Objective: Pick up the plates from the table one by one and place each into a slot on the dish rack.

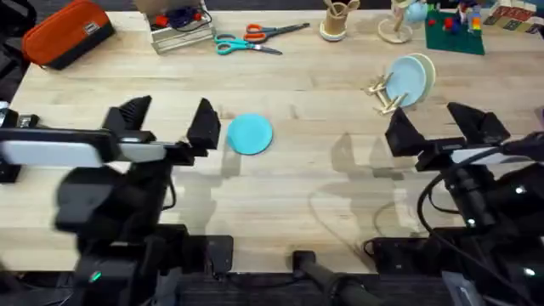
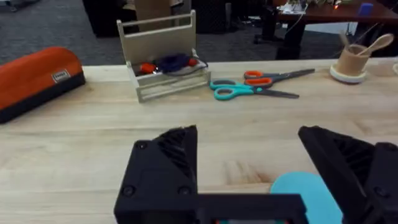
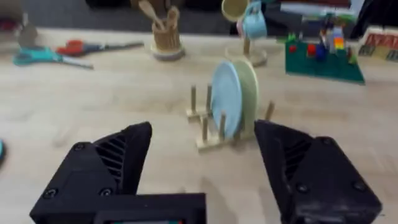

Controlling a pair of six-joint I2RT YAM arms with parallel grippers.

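Nearest us, our left gripper hangs released, jaws spread and empty. Just beyond its right finger lies the turquoise plate, flat on the desk, bare wood all round it. Our right gripper is also released and sits farther from that plate. Beyond it stands the rack, holding two plates upright, with free slots on the turquoise plate's side.

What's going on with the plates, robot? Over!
Left gripper open, empty, beside the turquoise plate flat on the table. Right gripper open, empty. Two plates standing in the dish rack. Nothing blocking.
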